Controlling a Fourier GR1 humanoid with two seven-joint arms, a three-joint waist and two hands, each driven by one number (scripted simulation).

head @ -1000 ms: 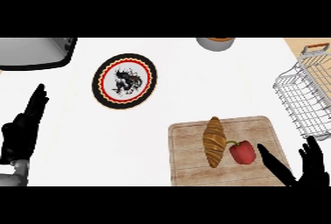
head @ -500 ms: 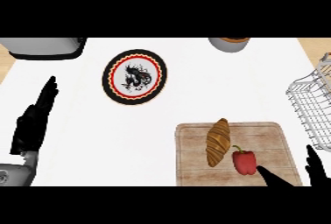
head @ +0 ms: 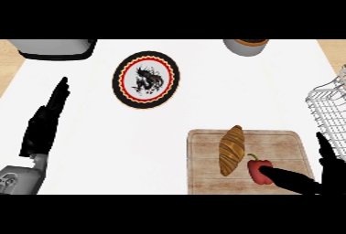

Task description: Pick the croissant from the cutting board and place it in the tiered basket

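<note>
A golden-brown croissant lies lengthwise on the wooden cutting board at the lower right of the head view. Just right of it sits a red bell pepper. My right hand enters from the lower right corner, open, thumb tip touching the pepper, fingers raised near the board's right edge. The wire tiered basket shows partly at the right edge. My left hand rests open at the left, fingers pointing up.
A round plate with a red, black and white pattern lies at the upper middle. A grey appliance sits at the top left, and a grey pot at the top right.
The view has shifted, so everything sits further right in the picture. My right hand has reached left to the pepper; the croissant and pepper stay on the board.
</note>
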